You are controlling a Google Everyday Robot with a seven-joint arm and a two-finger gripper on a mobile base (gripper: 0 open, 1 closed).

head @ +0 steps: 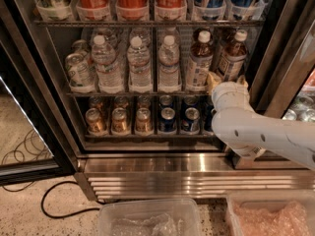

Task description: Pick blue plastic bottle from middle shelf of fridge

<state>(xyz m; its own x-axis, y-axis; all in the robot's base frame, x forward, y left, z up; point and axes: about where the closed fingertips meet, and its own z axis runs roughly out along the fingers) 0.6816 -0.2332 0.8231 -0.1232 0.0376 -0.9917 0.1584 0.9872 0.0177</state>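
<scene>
dark-framed fridge (162,165), gripper (227,84) at wire middle shelf (138,93), right end

My arm (266,136) comes in from the right edge of the view, low down, as one thick white forearm lying almost level and sloping slightly upward toward the left. At its left end it bends sharply. My wrist (230,97) rises from that bend as a shorter white cylinder, pointing up and away from the camera. My pincer (226,82) sits on top of the wrist, right of the view's centre, showing pale yellow at its far end.
</scene>
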